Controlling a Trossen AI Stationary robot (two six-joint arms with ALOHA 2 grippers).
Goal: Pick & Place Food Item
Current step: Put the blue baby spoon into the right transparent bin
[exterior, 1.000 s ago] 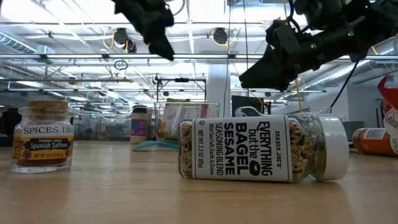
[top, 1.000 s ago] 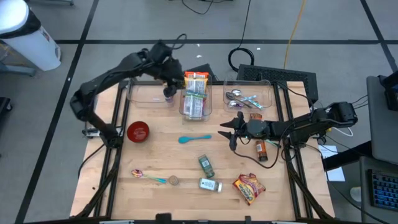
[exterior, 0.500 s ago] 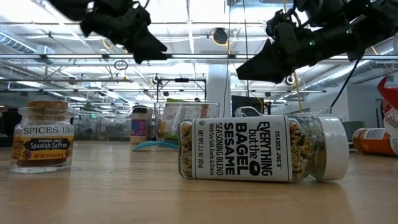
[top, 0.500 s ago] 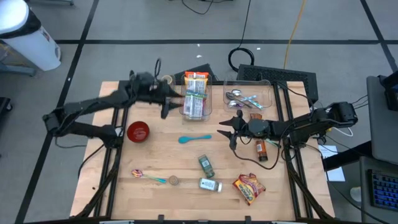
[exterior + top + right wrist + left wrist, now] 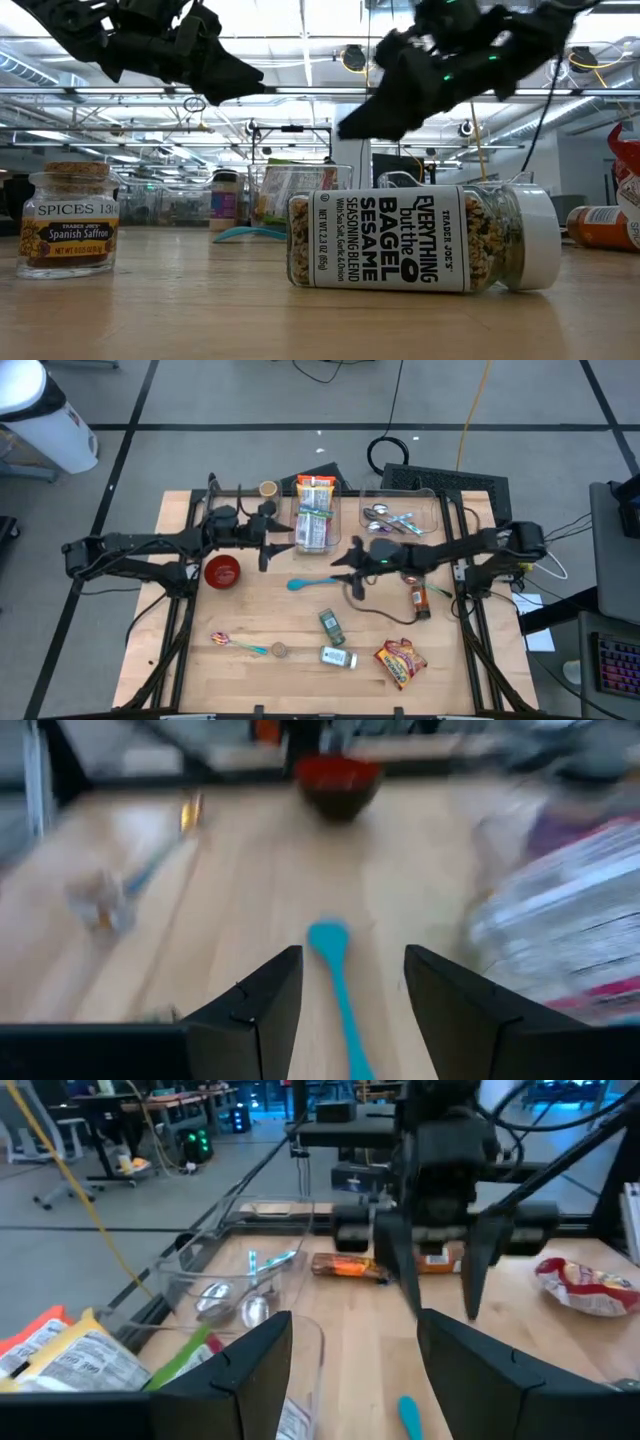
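Which food item is meant is not settled by the task; the candidates are treated in turn.

Three spice jars are counted at the near edge of the table (image 5: 180, 680). The sesame jar (image 5: 420, 238) lies on its side. It is judged to be rigid, smooth and liable to roll, so it should be gripped across the body, not the cap. The saffron jar (image 5: 70, 220) stands upright. A third jar (image 5: 331, 625) lies just behind.

One snack bag (image 5: 400, 663) is judged to be light, soft and crushable. It should be pinched at a sealed edge.

Farther back there are two sauce bottles (image 5: 420, 600), one teal spoon (image 5: 313, 582) and one red bowl (image 5: 222, 571).

The left claw (image 5: 272, 545) and the right claw (image 5: 345, 568) are both released and empty, above mid-table.

At the far edge, food packets fill the middle bin (image 5: 313, 512). Three bins are counted.
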